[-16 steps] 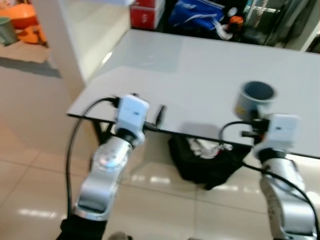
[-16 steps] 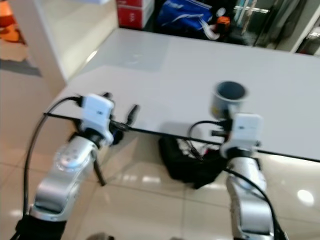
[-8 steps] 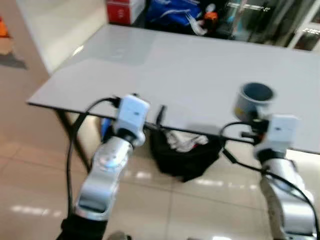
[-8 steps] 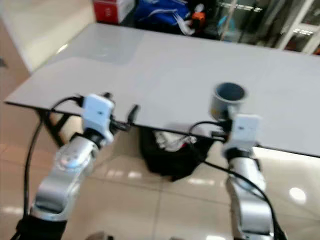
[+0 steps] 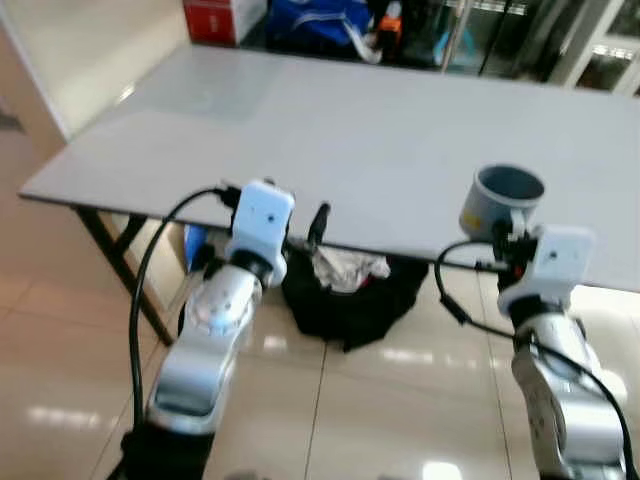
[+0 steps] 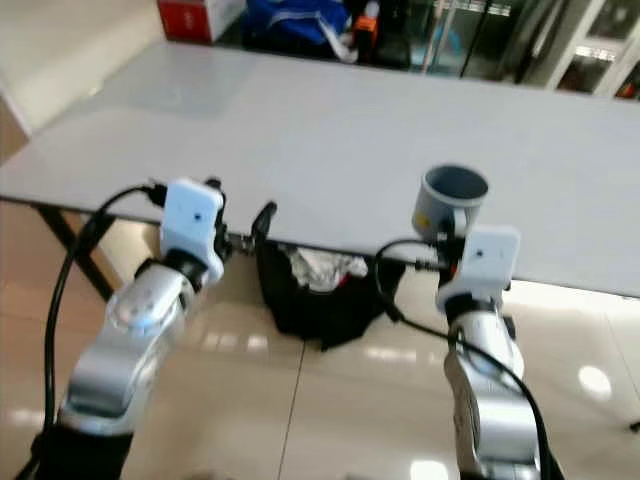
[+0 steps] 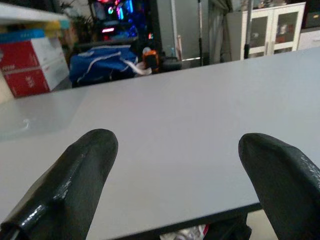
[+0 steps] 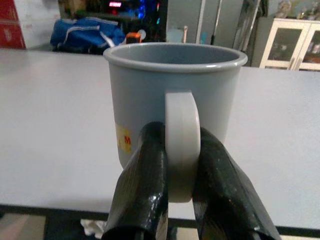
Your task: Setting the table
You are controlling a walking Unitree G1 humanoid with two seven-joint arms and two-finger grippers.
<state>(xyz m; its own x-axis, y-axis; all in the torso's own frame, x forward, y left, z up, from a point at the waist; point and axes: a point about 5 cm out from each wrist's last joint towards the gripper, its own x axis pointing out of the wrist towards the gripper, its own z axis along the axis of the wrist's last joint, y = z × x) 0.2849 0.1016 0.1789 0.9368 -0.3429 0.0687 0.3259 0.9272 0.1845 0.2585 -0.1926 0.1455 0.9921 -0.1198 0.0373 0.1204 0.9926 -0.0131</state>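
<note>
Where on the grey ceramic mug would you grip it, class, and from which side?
Grip the grey ceramic mug by its handle, coming from the robot's side, since the handle faces that way and the mug stands upright. The right gripper does so, jaws pinching the handle's flat sides.

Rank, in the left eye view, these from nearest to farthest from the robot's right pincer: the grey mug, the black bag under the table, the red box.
1. Grey mug: clamped by its handle in the right pincer, over the table's near edge.
2. Black bag: on the floor under the table, to the pincer's left.
3. Red box: beyond the table's far left corner.
</note>
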